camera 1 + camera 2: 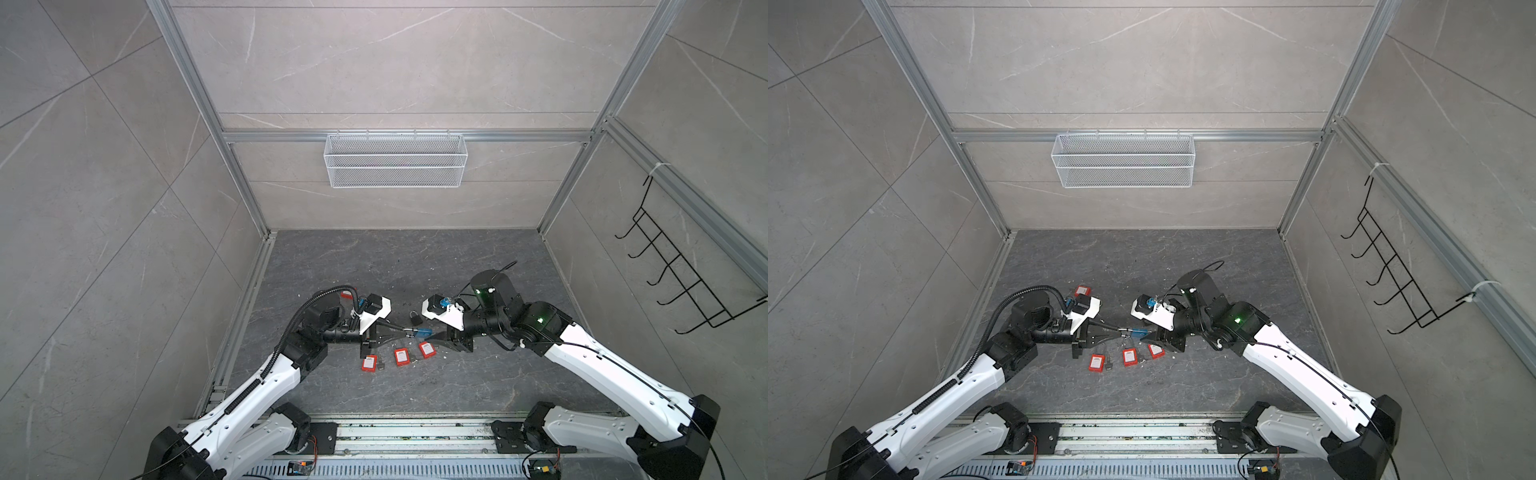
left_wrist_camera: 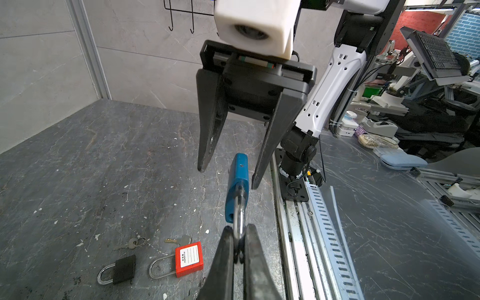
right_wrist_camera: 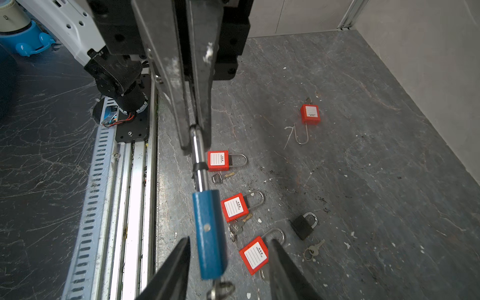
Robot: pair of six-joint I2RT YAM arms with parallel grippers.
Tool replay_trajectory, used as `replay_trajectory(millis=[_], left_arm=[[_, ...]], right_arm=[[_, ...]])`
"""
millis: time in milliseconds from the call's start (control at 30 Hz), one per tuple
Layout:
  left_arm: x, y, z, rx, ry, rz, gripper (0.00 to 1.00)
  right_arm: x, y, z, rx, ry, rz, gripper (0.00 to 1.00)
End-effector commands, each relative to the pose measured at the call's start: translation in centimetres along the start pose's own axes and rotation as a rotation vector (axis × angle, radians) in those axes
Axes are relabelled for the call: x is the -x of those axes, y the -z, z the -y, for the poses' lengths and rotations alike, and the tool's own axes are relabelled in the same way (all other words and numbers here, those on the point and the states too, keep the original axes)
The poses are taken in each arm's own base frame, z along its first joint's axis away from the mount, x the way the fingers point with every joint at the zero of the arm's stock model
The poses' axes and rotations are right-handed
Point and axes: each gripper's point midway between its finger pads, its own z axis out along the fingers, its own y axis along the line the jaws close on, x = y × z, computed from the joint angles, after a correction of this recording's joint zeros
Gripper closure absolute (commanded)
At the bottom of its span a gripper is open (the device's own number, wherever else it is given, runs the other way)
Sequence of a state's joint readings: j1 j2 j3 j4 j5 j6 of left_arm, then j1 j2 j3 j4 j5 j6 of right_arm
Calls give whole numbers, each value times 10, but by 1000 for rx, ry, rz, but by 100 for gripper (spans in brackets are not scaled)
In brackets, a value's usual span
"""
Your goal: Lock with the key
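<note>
My left pincer (image 2: 238,235) clamps the blue padlock (image 3: 207,233) by its shackle (image 3: 198,155) above the table (image 3: 363,155); my right pincer (image 2: 228,178) stands open astride its body. I'd draw back and pinch the key (image 3: 220,289) squarely by its bow.

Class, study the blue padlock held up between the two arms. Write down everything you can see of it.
The blue padlock has a slim, plastic-looking blue body and a long shiny metal shackle ringed by a black band. It is held roughly level above the table, the left gripper shut on the shackle. The right gripper stands open, one finger on either side of the body, not touching. A key seems to sit in its end.
</note>
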State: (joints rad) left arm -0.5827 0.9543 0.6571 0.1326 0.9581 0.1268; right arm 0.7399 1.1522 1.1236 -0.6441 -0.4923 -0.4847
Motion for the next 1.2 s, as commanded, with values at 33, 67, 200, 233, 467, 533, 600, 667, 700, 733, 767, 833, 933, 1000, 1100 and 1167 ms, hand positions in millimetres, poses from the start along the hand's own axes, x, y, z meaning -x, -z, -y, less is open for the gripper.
replay_trajectory(millis=[33,67,200,233,467,533,600,667,700,733,767,833,933,1000,1100,1167], left_arm=[[39,6,12,-39,-110,85,100],[39,7,12,-33,-113,85,100],[38,7,11,-18,-121,82,100],[38,7,11,-18,-124,81,100],[37,7,9,-12,-139,77,100],[37,7,9,-9,-149,72,100],[36,7,9,-7,-160,65,100],[36,7,9,-1,-175,62,100],[35,7,10,-1,-182,60,100],[35,6,10,1,-192,58,100],[35,6,10,5,-199,55,100],[34,4,12,4,-215,52,100],[32,0,14,3,-234,46,100],[31,-3,16,1,-244,44,100],[31,-8,20,-13,-238,53,100],[31,-10,22,-21,-229,62,100]], right_arm=[[10,-3,-1,33,-16,34,57],[12,-2,-2,37,-16,43,60],[16,1,-6,58,-20,55,68],[16,2,-8,64,-22,55,71],[22,8,-20,126,-50,66,81],[24,10,-23,149,-59,65,83],[25,11,-26,168,-74,56,83],[25,12,-27,183,-87,47,83],[25,11,-28,190,-92,45,84],[26,11,-29,200,-96,46,84],[27,11,-29,203,-99,49,85],[29,10,-30,215,-107,56,87],[32,8,-29,220,-111,63,90],[34,7,-28,226,-112,71,92],[38,5,-26,223,-102,87,93],[42,4,-21,201,-88,99,93]])
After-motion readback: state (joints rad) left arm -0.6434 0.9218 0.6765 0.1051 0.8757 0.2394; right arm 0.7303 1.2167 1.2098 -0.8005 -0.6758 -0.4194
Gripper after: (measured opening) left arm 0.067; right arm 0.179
